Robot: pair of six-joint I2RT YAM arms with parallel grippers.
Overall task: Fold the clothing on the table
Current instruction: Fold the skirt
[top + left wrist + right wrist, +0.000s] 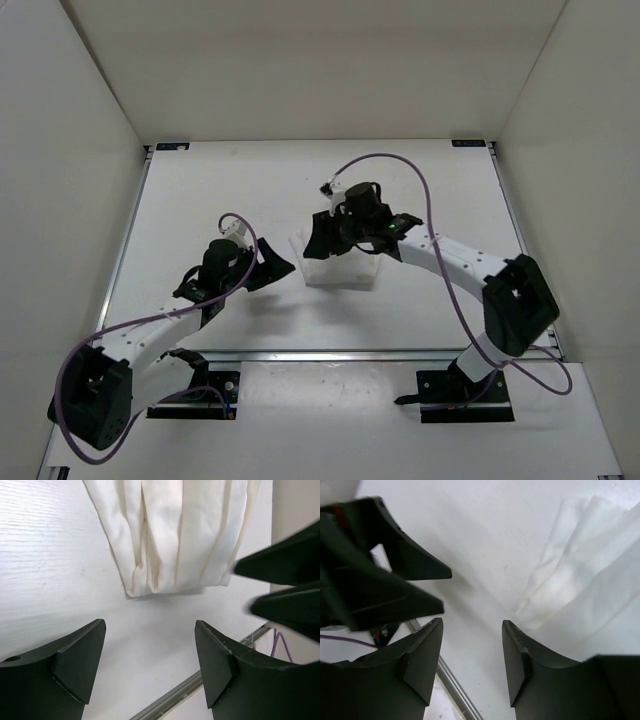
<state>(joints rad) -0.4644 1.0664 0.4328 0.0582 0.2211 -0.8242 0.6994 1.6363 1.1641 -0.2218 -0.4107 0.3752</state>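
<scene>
The clothing (340, 272), a folded white bundle with soft creases, lies near the middle of the table (200, 200). The right gripper (333, 243) hovers over the bundle's far-left corner, its 2 jaws apart with nothing between them. The left gripper (272, 265) sits just left of the cloth, jaws spread wide and holding nothing, pointed at the bundle's edge.

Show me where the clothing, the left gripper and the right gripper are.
clothing (340, 273): top view, middle of its visible fabric.
left gripper (150, 630): left wrist view, midway between its fingertips.
right gripper (472, 626): right wrist view, midway between its fingertips.
</scene>
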